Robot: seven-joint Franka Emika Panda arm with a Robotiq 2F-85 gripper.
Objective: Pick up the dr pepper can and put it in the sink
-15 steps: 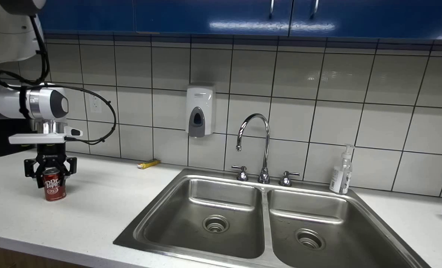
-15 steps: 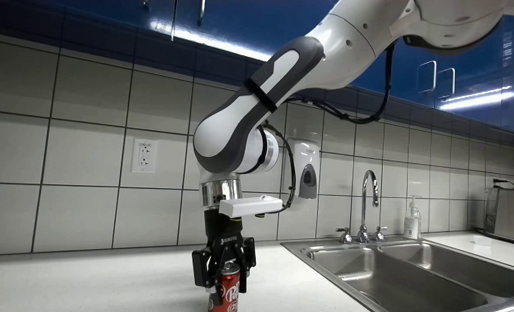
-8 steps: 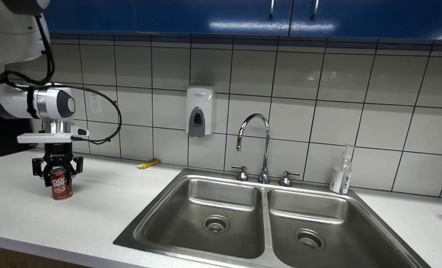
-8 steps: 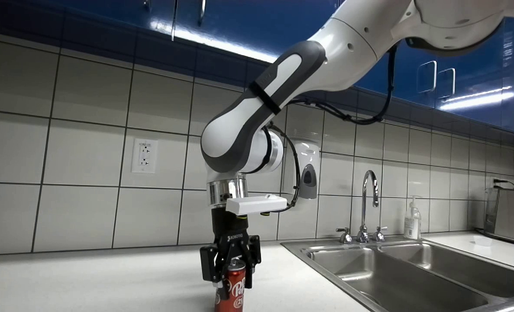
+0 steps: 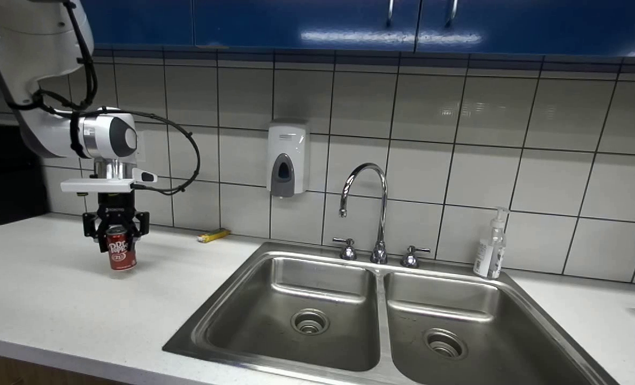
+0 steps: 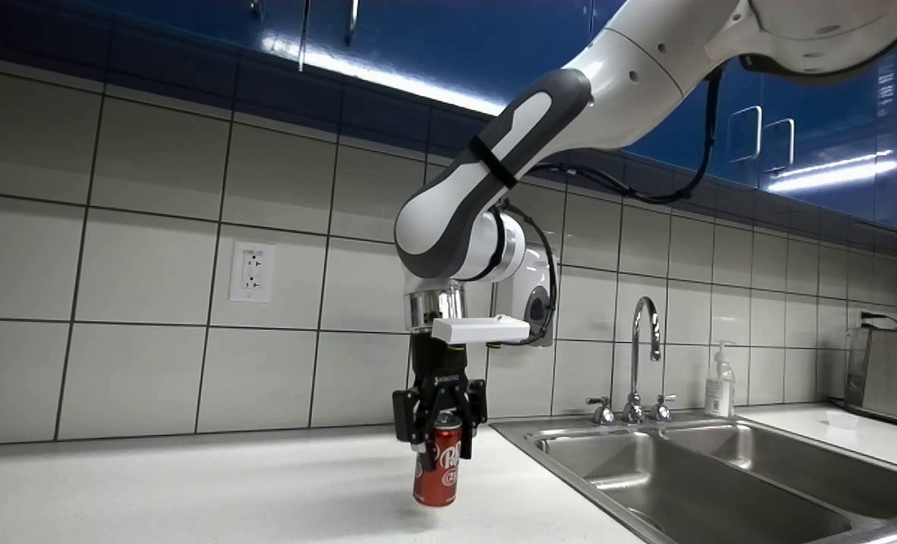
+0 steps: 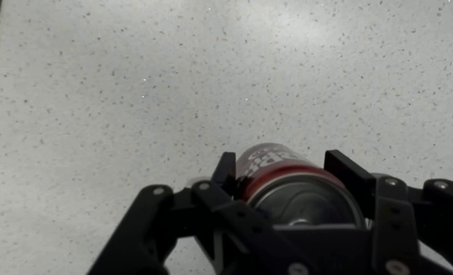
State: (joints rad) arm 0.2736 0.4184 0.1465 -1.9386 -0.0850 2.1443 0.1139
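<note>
The red Dr Pepper can (image 5: 121, 256) is upright between the fingers of my gripper (image 5: 117, 246). In an exterior view the can (image 6: 438, 483) hangs a little above the white counter, with its shadow below it. My gripper (image 6: 448, 459) points down and is shut on the upper part of the can. In the wrist view the can's dark lid and red side (image 7: 264, 162) show between the two black fingers of the gripper (image 7: 280, 160); part of the lid is hidden by the gripper body. The steel double sink (image 5: 383, 321) lies to the right of the can in both exterior views.
A tall curved faucet (image 5: 384, 214) with two handles stands behind the sink. A clear soap bottle (image 5: 491, 251) stands at its back right corner. A white dispenser (image 5: 288, 160) hangs on the tiled wall. A yellow item (image 5: 214, 235) lies against the wall.
My gripper and the can have moved right, toward the sink, and up. The can stood on or very near the counter half a second ago and now hangs above it.
</note>
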